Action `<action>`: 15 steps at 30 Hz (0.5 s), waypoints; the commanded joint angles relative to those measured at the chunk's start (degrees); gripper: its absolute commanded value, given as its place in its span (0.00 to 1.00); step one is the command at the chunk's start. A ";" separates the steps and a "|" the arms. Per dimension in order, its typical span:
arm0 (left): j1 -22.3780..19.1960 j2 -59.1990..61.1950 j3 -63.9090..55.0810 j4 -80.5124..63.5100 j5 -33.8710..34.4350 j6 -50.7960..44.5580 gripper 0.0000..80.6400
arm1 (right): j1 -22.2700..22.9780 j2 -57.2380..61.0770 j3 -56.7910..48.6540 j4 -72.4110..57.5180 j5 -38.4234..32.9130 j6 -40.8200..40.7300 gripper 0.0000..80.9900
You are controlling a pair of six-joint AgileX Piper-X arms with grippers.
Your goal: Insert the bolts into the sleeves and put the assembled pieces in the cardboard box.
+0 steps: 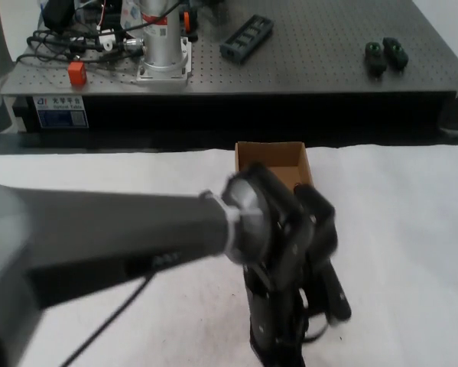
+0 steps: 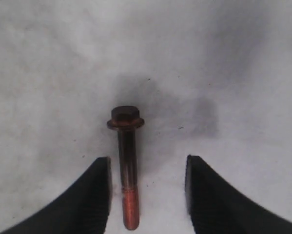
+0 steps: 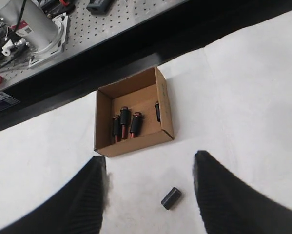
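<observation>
Pointing head-first away from left tool (image 2: pixel 146 163): bolt (image 2: pixel 127 161)

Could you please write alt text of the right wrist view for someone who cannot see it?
An open cardboard box on white cloth holds at least three assembled pieces; a loose black sleeve lies before the open right pincer.

- Setting: a robotics laboratory.
- A perforated metal breadboard table (image 1: pixel 305 61) with a regular grid of holes stands at the far side.
- A metal column (image 1: pixel 164 34) on a base plate stands on this table, with a tangle of cables (image 1: pixel 60 42) beside it.
- A white cloth (image 1: pixel 397 229) covers the bench in front.
- A grey robot arm (image 1: pixel 121 229) extends over the cloth.
</observation>
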 commanded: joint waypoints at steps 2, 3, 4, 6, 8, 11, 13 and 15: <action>-0.13 0.77 -0.79 -0.42 -1.74 0.36 0.43 | -0.19 -0.37 0.05 0.71 -0.46 -0.83 0.50; -0.13 1.18 -0.79 -0.32 -1.74 0.36 0.43 | -0.10 -0.66 0.05 0.71 -0.46 -1.02 0.50; -0.13 1.47 -0.79 -0.33 -1.74 0.36 0.43 | 0.04 -1.24 0.15 0.71 -0.24 -1.06 0.50; -0.13 2.01 -0.79 -0.66 -1.74 0.36 0.43 | 0.14 -2.10 0.74 0.05 0.07 -1.06 0.50; -0.13 2.15 -0.79 -1.17 -1.74 0.36 0.43 | 0.14 -3.27 1.61 -0.60 0.12 -1.06 0.50; -0.13 2.11 -0.79 -2.63 -2.33 0.24 0.41 | 0.14 -4.86 3.38 -0.96 0.12 -1.06 0.50; -0.13 2.11 -0.79 -3.55 -2.31 0.24 0.35 | 0.14 -5.14 3.99 -1.00 0.12 -1.06 0.50; -0.13 2.11 -0.79 -3.96 -2.21 0.24 0.25 | 0.14 -5.14 4.04 -0.91 0.12 -1.06 0.50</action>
